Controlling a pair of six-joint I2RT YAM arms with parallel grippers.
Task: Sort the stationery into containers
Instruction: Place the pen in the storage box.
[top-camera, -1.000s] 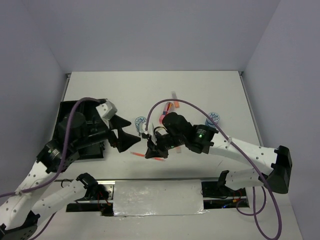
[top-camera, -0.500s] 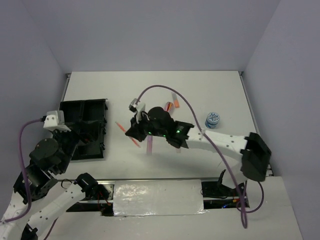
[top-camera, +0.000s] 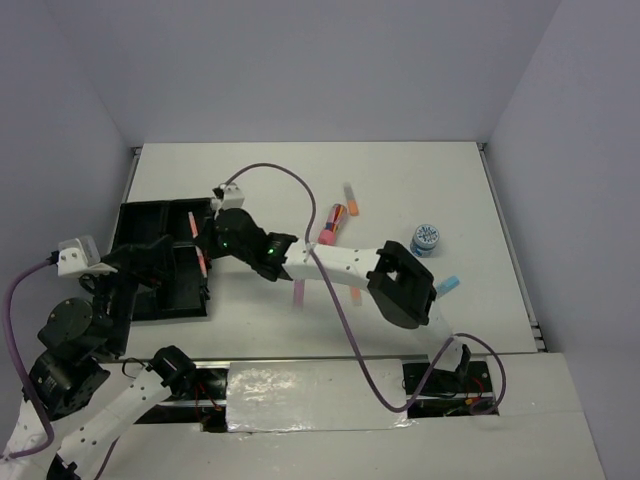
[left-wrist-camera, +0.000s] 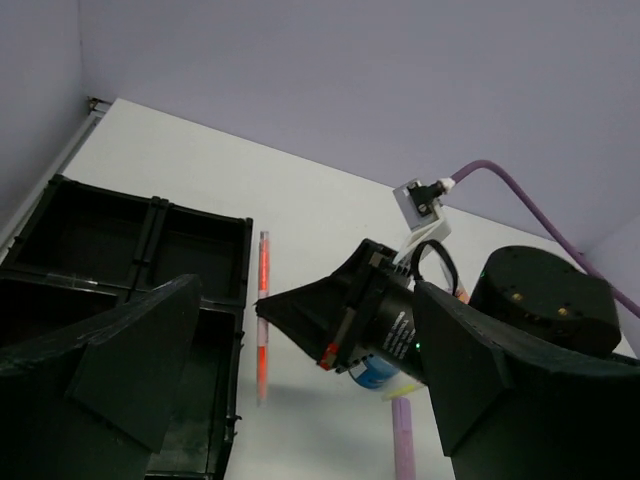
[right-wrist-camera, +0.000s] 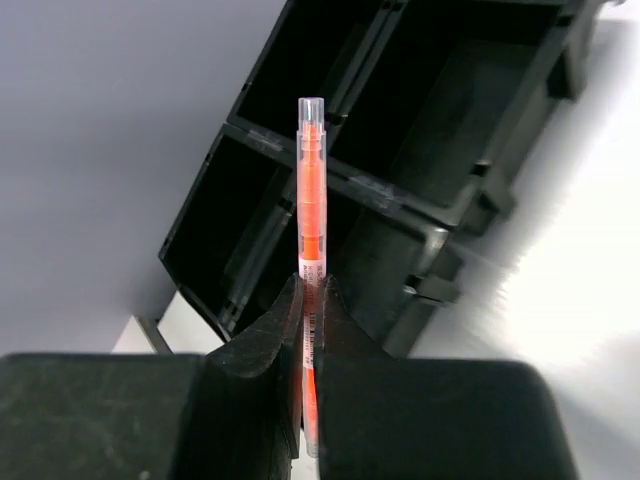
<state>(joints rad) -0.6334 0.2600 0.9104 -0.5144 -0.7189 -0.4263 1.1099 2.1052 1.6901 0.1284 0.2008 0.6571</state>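
As we pinch the orange pen in our right gripper, it points lengthwise toward the tray; our left gripper gapes empty.

Both arms same build: white link shells, black joint housings. right arm: boxy black elbow block, green LED lit on the round black wrist motor, white-print label on that motor. Purple cable plugs into a small white box. left arm: small holes along the white links, round black joint, its own purple lead and white wrist box. left gripper, right gripper: matte black wedge fingers.
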